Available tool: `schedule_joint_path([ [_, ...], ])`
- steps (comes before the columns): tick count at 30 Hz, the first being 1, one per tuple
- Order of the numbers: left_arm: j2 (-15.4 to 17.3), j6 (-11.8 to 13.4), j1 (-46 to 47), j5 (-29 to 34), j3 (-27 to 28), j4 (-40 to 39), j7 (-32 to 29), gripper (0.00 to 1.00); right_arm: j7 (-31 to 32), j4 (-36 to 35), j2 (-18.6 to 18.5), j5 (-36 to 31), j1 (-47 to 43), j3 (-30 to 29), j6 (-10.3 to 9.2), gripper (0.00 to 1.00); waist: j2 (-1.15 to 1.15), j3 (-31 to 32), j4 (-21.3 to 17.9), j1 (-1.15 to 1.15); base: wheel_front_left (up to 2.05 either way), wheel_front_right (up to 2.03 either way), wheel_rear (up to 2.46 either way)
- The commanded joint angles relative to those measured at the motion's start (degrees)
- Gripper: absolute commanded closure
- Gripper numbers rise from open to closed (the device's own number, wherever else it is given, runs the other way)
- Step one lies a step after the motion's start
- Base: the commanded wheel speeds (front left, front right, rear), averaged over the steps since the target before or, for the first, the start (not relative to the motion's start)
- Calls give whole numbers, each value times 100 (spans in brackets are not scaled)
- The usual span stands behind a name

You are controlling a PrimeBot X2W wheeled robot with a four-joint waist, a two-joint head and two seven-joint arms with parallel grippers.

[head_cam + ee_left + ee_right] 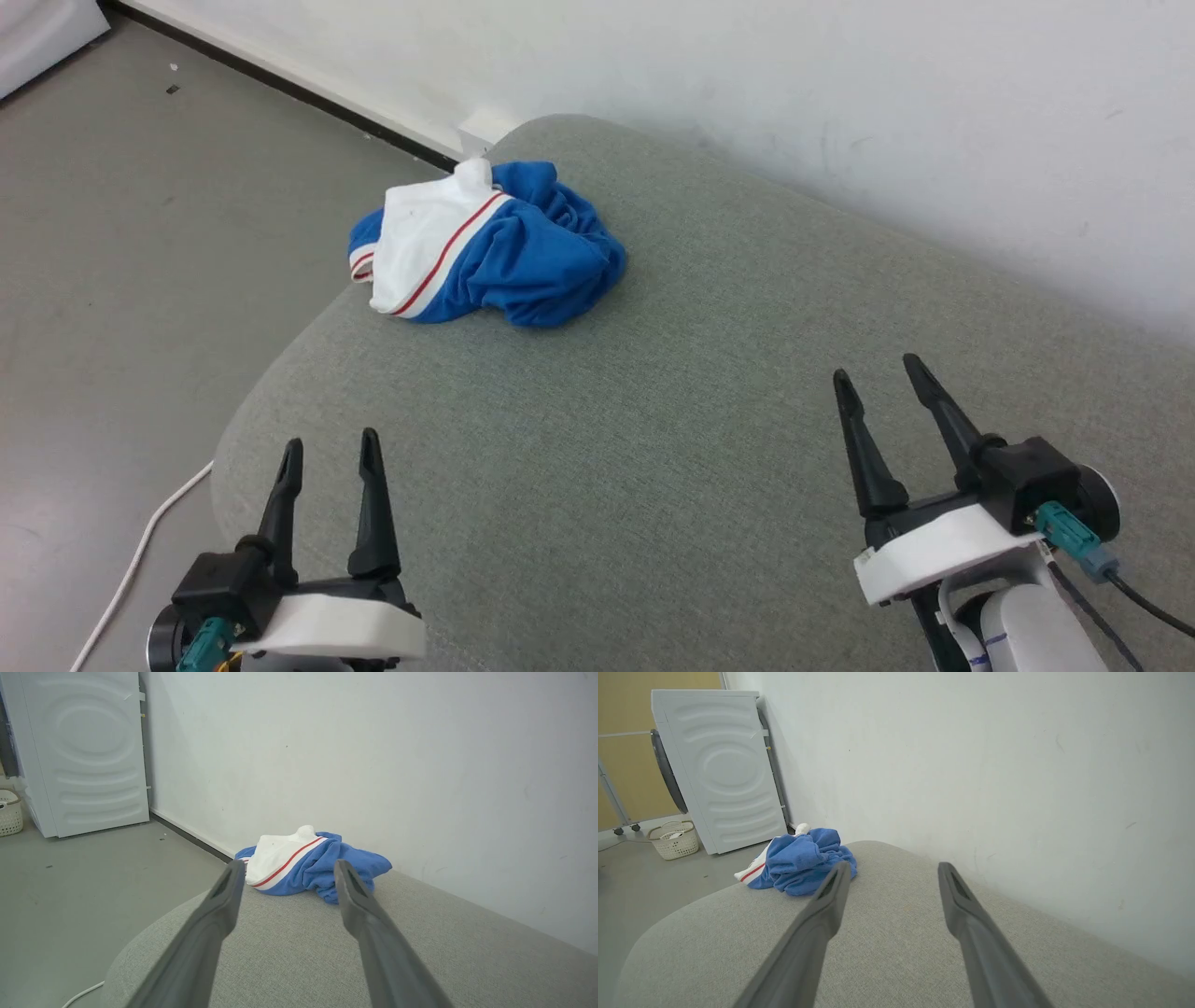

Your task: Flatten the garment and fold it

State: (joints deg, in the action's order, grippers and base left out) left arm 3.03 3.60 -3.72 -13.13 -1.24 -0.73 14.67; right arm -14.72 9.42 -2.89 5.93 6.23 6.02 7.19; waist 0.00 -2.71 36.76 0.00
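Looking down in the head view: the garment (504,257) lies as a crumpled heap at the far left corner of the grey padded surface (672,429), close to the rounded left edge. It is not flattened and nothing is folded. The heap's longer run goes left to right across that corner, with the white panel and red stripe at the left end and the blue bulk at the right. The left tool (332,441) is at the near left corner, fingers spread with nothing between them. The garment is well apart from it, ahead along the line of its fingers. The right tool (876,368) is at the near right, likewise spread and empty, fingers canted leftward, and the garment lies far off on its left diagonal. I judge the left arm nearer, so it is the likelier first reach. Left wrist view: the heap sits dead ahead, framed between the two fingertips, white panel toward the left-hand finger. A washing machine (88,751) stands on the floor beyond. Right wrist view: the heap lies left of the left-hand finger, blue side facing, with bare padding ahead of the gap. Both arms look to need a forward reach before any grasp.
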Motion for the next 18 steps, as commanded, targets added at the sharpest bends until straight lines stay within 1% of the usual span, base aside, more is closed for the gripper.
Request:
schedule_joint_path([
  [1,-15,30,-13,-8,-11,10,33,0,-28,-4,2,-37,87,-6,30,0,0,-2,0,0,0,0,0],
  [9,-15,35,-32,-22,-24,30,33,0,-28,-26,2,-35,85,-24,30,0,0,-8,-38,0,0,0,0],
  [12,-15,47,62,-465,-31,-68,33,0,-28,-54,2,-19,76,-57,30,0,0,-27,-52,0,0,0,0],
  [14,-15,-56,258,-769,-98,-177,33,0,-28,-92,2,-44,63,-99,30,0,0,-62,-35,0,0,0,0],
  [16,80,-234,567,-695,-202,-160,23,0,6,-167,2,-107,67,-135,30,0,0,-131,-19,0,0,0,0],
  [18,223,-297,1029,-653,-231,-222,-183,0,103,-322,2,-197,99,-158,30,0,0,-231,-16,0,0,0,0],
])
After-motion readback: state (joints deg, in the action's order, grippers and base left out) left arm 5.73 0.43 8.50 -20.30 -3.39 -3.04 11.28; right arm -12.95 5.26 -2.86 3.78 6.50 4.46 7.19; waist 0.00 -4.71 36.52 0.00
